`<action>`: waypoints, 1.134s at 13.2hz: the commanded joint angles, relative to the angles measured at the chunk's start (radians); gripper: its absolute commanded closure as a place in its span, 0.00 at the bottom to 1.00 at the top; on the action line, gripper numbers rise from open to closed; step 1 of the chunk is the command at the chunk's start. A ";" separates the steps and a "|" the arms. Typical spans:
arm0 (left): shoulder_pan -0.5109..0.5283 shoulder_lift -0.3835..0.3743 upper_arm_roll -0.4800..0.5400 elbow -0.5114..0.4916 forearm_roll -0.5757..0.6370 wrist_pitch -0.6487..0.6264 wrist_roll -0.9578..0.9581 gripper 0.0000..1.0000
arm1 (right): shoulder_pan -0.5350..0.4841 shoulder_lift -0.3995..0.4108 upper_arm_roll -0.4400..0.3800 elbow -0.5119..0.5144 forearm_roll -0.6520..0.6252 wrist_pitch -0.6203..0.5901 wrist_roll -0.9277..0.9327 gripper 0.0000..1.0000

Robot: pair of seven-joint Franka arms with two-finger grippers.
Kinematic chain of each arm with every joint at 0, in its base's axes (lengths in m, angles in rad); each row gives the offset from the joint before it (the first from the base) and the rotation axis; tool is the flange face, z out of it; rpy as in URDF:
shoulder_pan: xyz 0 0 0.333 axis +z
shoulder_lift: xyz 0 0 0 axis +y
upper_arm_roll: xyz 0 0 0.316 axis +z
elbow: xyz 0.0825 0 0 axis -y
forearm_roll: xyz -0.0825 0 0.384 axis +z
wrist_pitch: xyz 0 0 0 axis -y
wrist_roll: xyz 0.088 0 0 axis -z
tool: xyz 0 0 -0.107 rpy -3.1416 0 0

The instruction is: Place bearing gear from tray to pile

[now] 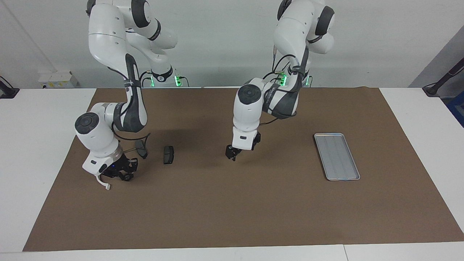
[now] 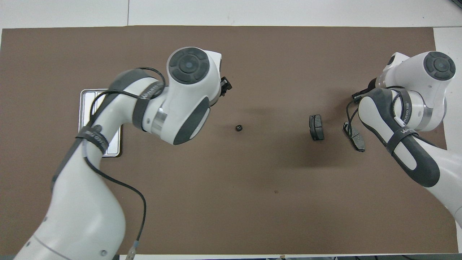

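Observation:
The bearing gear (image 2: 238, 128), small, round and black, lies on the brown mat between the tray and the pile, with nothing gripping it. My left gripper (image 1: 231, 155) hangs high and to one side of that spot, open; in the facing view its fingers hide the gear. The silver grooved tray (image 1: 337, 156) sits toward the left arm's end, partly under the left arm (image 2: 85, 108) from overhead. The pile has two dark brake-pad plates (image 2: 316, 127) (image 2: 355, 137) and a white curved bracket (image 1: 103, 183). My right gripper (image 1: 123, 175) is low at the pile, shut on the bracket.
The brown mat (image 1: 232, 217) covers most of the white table. The right arm's elbow and cable hang over the plate (image 1: 141, 148) nearer to the robots. The left arm's cable trails above the mat near the tray.

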 commanded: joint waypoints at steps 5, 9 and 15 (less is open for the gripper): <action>0.325 -0.291 -0.009 -0.043 -0.007 -0.297 0.473 0.00 | 0.000 -0.014 0.015 0.005 0.008 0.006 0.018 0.29; 0.466 -0.379 -0.012 -0.043 -0.007 -0.415 0.766 0.00 | 0.035 -0.075 0.032 0.040 0.006 -0.047 0.149 0.22; 0.583 -0.467 -0.071 -0.169 -0.008 -0.435 0.919 0.00 | 0.276 -0.095 0.028 0.071 -0.053 -0.167 0.510 0.00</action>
